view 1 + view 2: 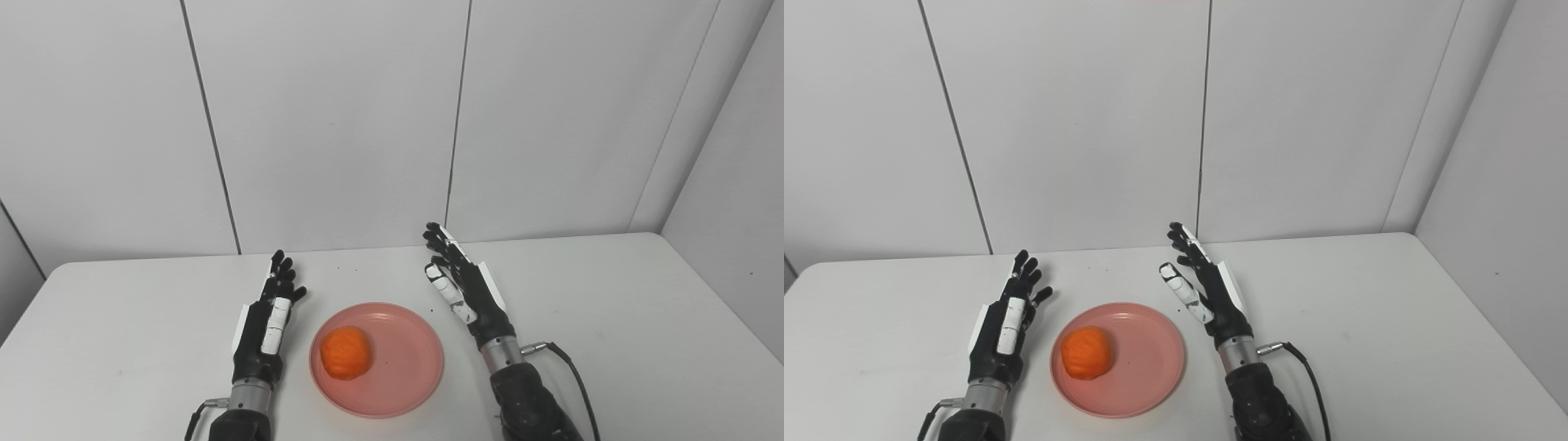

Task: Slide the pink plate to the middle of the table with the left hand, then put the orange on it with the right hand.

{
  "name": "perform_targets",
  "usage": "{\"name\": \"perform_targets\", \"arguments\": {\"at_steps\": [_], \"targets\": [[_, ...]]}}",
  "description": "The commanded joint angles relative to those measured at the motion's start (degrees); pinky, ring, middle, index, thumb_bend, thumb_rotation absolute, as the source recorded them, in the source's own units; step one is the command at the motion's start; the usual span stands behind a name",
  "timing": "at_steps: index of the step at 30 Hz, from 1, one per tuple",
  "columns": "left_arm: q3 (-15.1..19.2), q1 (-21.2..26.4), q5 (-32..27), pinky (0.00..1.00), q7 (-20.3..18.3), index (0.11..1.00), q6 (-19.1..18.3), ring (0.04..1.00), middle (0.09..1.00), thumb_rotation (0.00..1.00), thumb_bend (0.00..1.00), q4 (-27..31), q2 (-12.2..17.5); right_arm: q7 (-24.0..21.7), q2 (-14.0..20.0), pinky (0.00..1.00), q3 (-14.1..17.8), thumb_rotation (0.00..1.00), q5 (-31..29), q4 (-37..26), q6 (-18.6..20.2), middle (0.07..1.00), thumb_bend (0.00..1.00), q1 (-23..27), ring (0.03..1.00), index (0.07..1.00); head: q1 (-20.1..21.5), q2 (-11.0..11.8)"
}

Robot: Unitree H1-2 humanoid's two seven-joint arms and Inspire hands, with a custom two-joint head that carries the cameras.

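Orange [346,361] sits on the plate [404,373], toward the plate's side nearer the left hand [269,324]; the plate lies between the two hands, near the front middle of the table [612,306]; by the look of it both steps are done and only a clean withdrawal remains.

Left hand rests just beside the plate's rim, fingers [282,272] straight and spread a little, holding nothing; whether its edge touches the rim I cannot tell. Right hand [468,288] stands raised off to the plate's other side and slightly beyond it, fingers apart, thumb out toward the plate, also empty; a cable [572,367] trails from its wrist across the table.

Risks from here, as I judge them: the left hand, so close to the rim, could nudge the plate if it swings inward while pulling back, and that would push the plate off centre; the orange, being round and off-centre, might roll on such a knock and could leave the plate; the right thumb could clip the far rim if that hand drops straight down.
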State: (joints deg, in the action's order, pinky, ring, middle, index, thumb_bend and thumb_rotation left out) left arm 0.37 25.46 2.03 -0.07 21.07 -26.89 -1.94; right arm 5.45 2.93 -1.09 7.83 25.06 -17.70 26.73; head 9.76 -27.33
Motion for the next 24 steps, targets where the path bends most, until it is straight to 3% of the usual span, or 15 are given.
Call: {"name": "perform_targets", "arguments": {"at_steps": [1,4,8,16,24], "targets": [[-1.17,-0.58,6.10,1.00,4.64,1.000,5.41,1.000,0.996,0.94,0.79,-1.93,1.35,0.74,-1.36,0.87,1.48,1.00,-3.25,0.60,-3.50,0.895,0.84,1.48,0.887,0.908,-0.02,-0.19],[-2.35,-0.66,9.13,1.00,7.69,1.000,5.81,1.000,1.000,0.96,0.78,-2.37,2.00,1.01,-2.52,0.89,3.24,1.00,-5.76,3.65,-4.20,0.899,0.86,1.34,0.894,0.926,-0.03,-0.38],[-2.05,-0.83,8.34,1.00,7.91,1.000,5.07,1.000,1.000,0.97,0.77,-3.19,1.90,0.43,-3.15,0.95,4.29,1.00,-7.54,7.04,-4.54,0.931,0.84,1.05,0.933,0.957,-0.02,-0.76],[-0.33,-1.55,-0.28,1.00,2.86,1.000,-6.93,1.000,1.000,0.98,0.82,-0.56,0.06,-0.38,-2.97,0.99,3.71,1.00,-7.78,10.70,-3.60,0.939,0.83,0.62,0.973,0.956,-0.37,-1.12],[1.38,-1.53,-6.47,1.00,0.11,1.000,-12.85,1.000,1.000,0.93,0.84,1.32,-0.91,-1.02,-2.36,1.00,3.12,1.00,-7.61,9.92,-0.32,0.935,0.84,0.23,0.984,0.938,-0.62,-1.30]]}}
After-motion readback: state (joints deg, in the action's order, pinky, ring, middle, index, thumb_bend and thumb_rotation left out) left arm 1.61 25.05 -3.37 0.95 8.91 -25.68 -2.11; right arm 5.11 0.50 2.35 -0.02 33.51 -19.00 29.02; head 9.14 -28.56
